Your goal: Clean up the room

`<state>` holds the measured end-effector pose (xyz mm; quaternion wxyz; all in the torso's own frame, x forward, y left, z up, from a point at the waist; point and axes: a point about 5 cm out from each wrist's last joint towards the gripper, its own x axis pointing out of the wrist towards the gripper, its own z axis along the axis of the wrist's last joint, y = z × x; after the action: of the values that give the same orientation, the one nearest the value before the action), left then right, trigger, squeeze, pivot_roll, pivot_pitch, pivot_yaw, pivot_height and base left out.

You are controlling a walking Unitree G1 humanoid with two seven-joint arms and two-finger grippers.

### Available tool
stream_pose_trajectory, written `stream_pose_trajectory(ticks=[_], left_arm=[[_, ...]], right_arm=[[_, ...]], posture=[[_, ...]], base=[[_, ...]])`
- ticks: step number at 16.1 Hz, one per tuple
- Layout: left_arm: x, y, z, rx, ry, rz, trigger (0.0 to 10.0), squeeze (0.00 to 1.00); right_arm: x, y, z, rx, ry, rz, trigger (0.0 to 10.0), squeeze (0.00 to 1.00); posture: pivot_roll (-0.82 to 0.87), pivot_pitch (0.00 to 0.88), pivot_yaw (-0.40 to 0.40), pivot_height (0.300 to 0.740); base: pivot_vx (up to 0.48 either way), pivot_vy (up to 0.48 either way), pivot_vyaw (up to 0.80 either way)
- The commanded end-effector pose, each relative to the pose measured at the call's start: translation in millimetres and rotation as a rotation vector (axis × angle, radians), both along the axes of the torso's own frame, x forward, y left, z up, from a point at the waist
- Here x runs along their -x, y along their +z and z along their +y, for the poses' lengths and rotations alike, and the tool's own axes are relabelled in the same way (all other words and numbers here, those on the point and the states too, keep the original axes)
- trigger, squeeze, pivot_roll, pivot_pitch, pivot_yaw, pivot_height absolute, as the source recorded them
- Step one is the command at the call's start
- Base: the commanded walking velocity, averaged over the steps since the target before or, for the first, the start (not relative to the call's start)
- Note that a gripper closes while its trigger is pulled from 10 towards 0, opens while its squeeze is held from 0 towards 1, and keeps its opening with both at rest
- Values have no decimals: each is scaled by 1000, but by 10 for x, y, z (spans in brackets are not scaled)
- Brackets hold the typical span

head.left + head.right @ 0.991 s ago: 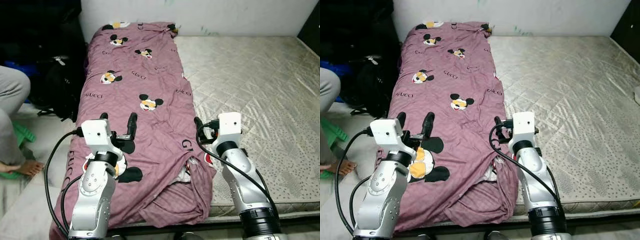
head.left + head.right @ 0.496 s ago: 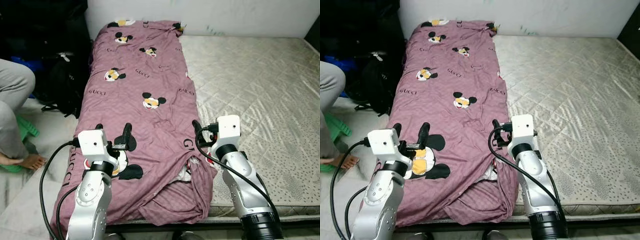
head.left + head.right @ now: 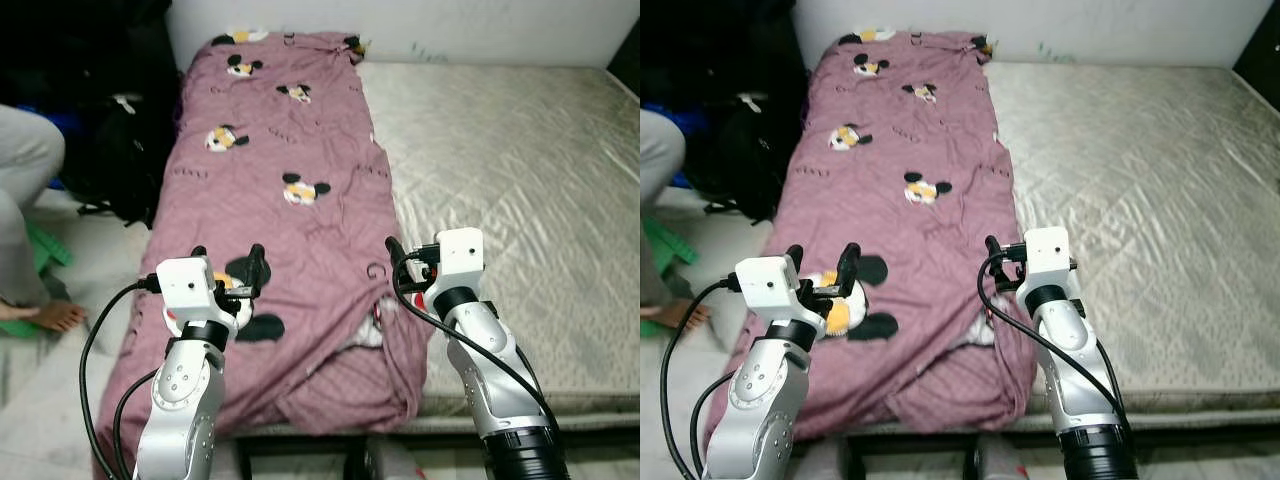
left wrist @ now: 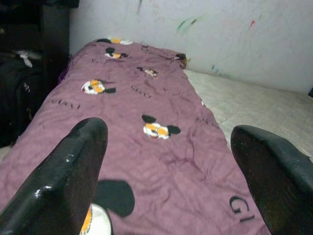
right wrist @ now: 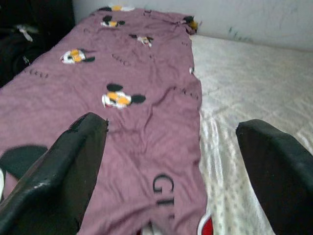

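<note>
Both hands, the left hand (image 3: 226,262) and right hand (image 5: 171,161), hover wide open and empty over the near end of the mauve cartoon-print bedsheet (image 3: 290,150), which covers the left strip of the beige quilted mattress (image 3: 520,160) up to the wall.

Purple bedsheet (image 5: 146,112): partial black letters "GI"; other lettering too blurred.

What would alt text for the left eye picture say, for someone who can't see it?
A mauve cartoon-mouse bedsheet lies folded along the left side of a bare quilted mattress, its near end rumpled. Two silver robot arms reach over that end, left gripper and right gripper both open. A person's leg shows at far left.
</note>
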<state>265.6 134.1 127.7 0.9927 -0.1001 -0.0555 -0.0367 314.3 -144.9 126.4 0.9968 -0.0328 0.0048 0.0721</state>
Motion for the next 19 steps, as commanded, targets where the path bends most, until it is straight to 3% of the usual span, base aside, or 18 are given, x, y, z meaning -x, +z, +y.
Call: stream_pose_trajectory(ticks=[1, 12, 16, 19], left_arm=[[8, 4, -1, -2, 6, 3, 10000, 0], [-10, 17, -31, 9, -12, -3, 10000, 0], [-7, 19, -30, 7, -10, -3, 10000, 0], [-18, 39, 15, -12, 59, -17, 10000, 0]], right_arm=[[14, -12, -21, 2, -2, 9, 10000, 0], [-5, -31, -4, 21, 10, 21, 10000, 0], [-7, -45, 6, 40, 21, 27, 10000, 0], [-16, -96, -2, 88, 36, 54, 10000, 0]], posture=[[-19, 175, -34, 630], [-19, 172, -37, 630], [-18, 169, -39, 586], [-23, 165, -48, 552]], base=[[0, 0, 0], [0, 0, 0], [0, 0, 0], [0, 0, 0]])
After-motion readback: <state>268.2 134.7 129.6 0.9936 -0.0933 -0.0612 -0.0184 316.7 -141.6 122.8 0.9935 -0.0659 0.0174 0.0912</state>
